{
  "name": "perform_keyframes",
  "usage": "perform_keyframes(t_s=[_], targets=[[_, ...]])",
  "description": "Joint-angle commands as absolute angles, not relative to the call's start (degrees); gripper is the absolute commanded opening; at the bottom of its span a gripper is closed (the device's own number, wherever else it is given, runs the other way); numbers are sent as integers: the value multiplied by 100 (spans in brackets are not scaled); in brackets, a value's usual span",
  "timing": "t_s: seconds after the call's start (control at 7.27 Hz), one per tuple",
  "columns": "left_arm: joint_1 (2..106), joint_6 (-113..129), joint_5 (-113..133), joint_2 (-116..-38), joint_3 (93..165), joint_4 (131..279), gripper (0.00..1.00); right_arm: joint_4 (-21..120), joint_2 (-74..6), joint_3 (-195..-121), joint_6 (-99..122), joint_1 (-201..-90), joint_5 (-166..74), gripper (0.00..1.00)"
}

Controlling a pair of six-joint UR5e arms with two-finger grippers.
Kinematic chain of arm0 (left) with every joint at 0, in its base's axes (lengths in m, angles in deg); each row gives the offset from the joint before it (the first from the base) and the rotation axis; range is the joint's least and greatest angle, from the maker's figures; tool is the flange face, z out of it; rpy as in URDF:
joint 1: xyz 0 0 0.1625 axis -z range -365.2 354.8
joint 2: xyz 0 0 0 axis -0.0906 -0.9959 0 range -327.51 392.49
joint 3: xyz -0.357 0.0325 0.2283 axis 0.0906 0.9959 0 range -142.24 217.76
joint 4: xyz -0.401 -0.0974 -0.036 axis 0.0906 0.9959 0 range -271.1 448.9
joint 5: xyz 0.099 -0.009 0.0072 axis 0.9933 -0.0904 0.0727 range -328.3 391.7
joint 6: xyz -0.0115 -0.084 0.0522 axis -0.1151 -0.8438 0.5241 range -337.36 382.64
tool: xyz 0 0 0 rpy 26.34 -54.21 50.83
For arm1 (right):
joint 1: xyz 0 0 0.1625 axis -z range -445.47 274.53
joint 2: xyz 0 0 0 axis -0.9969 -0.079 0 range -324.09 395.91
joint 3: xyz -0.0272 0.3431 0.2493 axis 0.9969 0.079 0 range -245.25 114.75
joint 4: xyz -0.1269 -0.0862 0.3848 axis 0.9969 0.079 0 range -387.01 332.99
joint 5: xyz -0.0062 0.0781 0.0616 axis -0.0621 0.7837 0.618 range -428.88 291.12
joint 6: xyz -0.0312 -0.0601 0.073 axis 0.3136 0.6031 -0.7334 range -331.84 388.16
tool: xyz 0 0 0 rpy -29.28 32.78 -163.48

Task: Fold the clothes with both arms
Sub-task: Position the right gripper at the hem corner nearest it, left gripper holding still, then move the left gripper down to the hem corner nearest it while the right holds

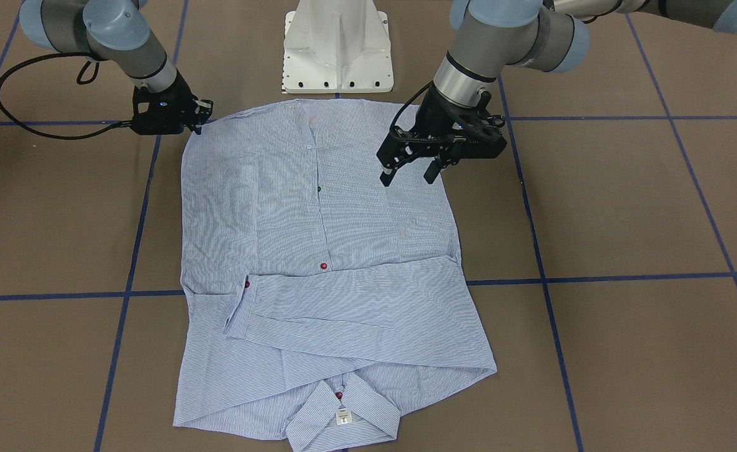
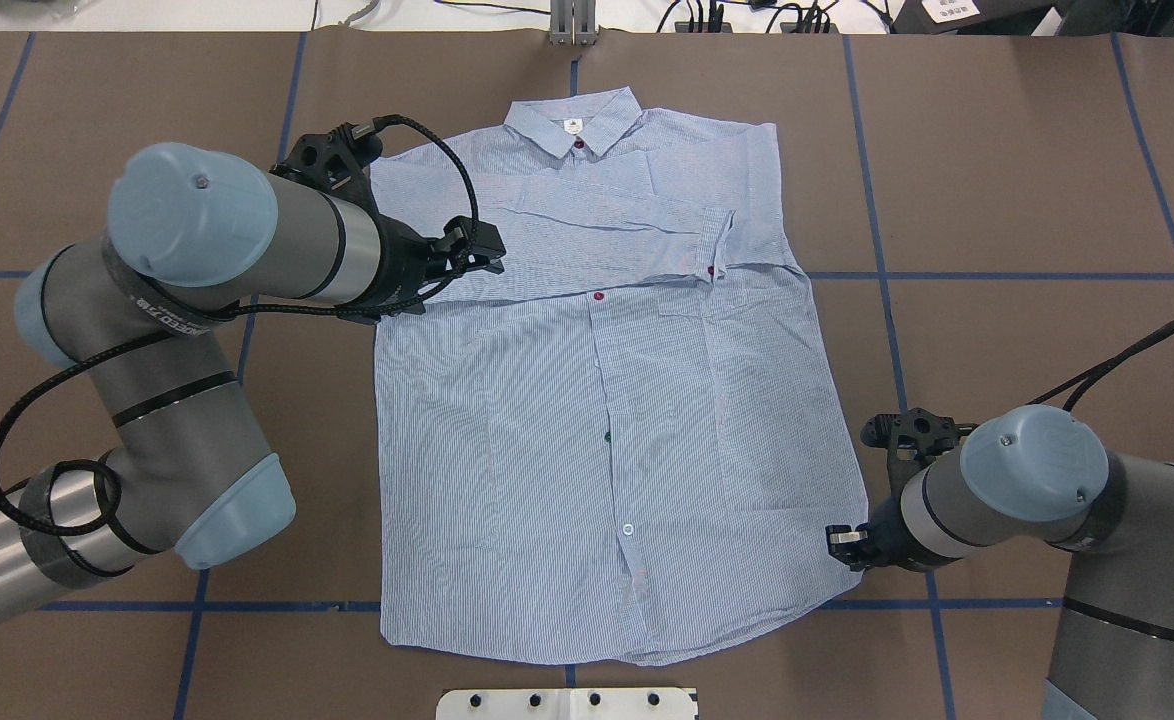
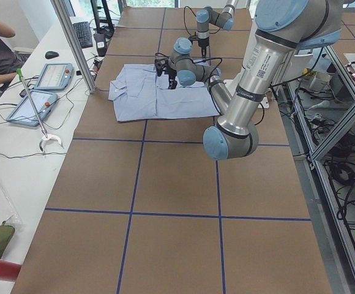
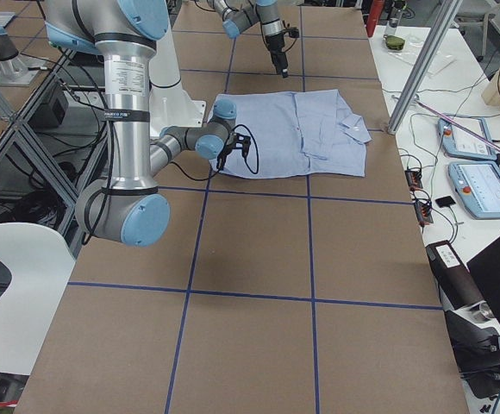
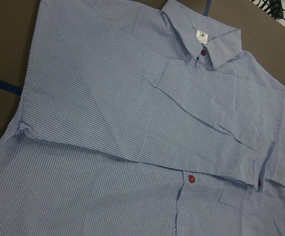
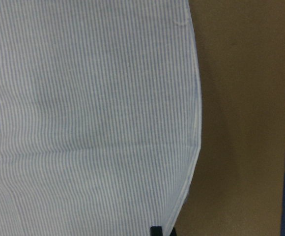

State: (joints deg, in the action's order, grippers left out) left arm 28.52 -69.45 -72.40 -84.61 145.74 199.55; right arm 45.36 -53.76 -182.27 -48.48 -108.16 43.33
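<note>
The light blue-and-white striped shirt [image 1: 318, 251] lies flat and front up on the brown table, collar [image 2: 572, 120] on the far side from the robot, both sleeves folded across the chest. It also shows in the overhead view [image 2: 607, 430]. My left gripper [image 1: 409, 172] hangs open and empty above the shirt's left side near the sleeve fold [image 2: 477, 250]; its wrist view shows mostly shirt [image 5: 132, 123]. My right gripper [image 1: 198, 116] is low at the hem's right corner [image 2: 840, 540]. One black fingertip [image 6: 156, 230] meets the hem edge, and the gripper looks shut on it.
The white pedestal base [image 1: 338, 50] stands just behind the hem. Blue tape lines [image 1: 594, 278] cross the brown table. An operators' desk with tablets [image 3: 43, 79] and an aluminium post [image 3: 73, 43] lie beyond the collar side.
</note>
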Motion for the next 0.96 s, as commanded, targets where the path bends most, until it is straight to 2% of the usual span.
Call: perform_keyframes(t_s=[0.0,0.41,0.83], targets=[[2077,-7026,-7018,-7557,15120,19938,100,4515,-5339,-18416,-4866,-10832,4116,0],[689,-8323,-6368,-7140,15184,19929,99,4515,-5295,-18557,-4875,-10998,4124,0],[351,-8590,-6287,-7183,15184,19228,99,4515,-5286,-18628,-4875,-11069,4125,0]])
